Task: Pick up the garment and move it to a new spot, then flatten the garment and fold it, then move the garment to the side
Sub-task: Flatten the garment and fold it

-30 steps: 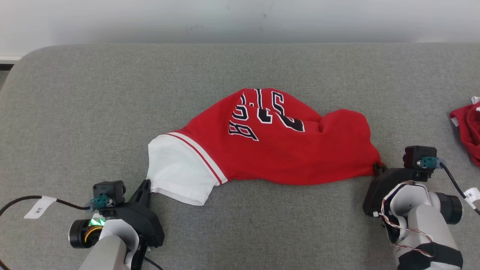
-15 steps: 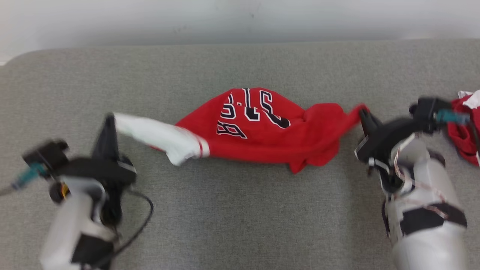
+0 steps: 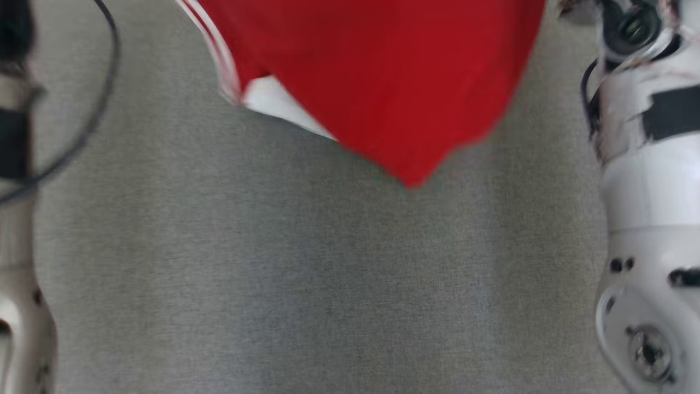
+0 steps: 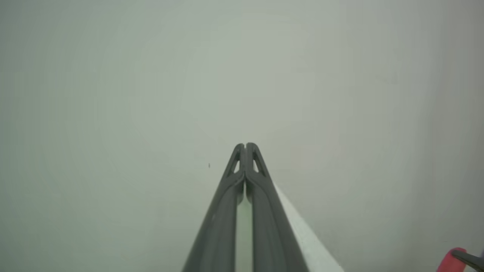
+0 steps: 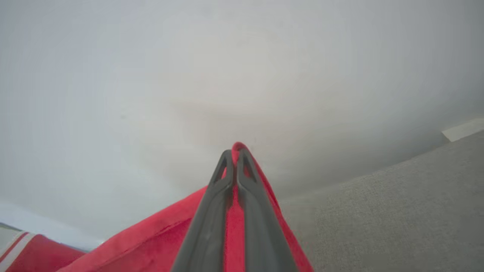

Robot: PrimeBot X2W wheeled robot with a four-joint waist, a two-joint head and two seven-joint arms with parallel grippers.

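- Hanging item: garment point(image 3: 383, 71), red with a white sleeve and red-and-white striped trim. It is slung in the air over the tabletop point(image 3: 273, 284), toward its far edge. The upper part runs off the top of the head view.
- Lowest part: a red corner pointing down, a little nearer the right arm point(image 3: 645, 164) than the left arm point(image 3: 16, 230). Blur hides whether the tip clears the grey surface.
- Right jaws: pressed together, pinching a red fold that shows between and around the two fingers in the right wrist view.
- Left jaws: pressed together. White cloth runs down along one finger in the left wrist view, so a pinch on the sleeve is judged likely.
- Key relation: the garment's long axis runs side to side, from one pair of jaws to the other, with the cloth sagging below and between them. Neither arm is nearer, as each has an end.
- Loose item: dark cable point(image 3: 104, 82) looping beside the left arm, apart from the cloth.
- Step judged: carrying to a new spot. Laying it flat calls for both ends kept well apart.
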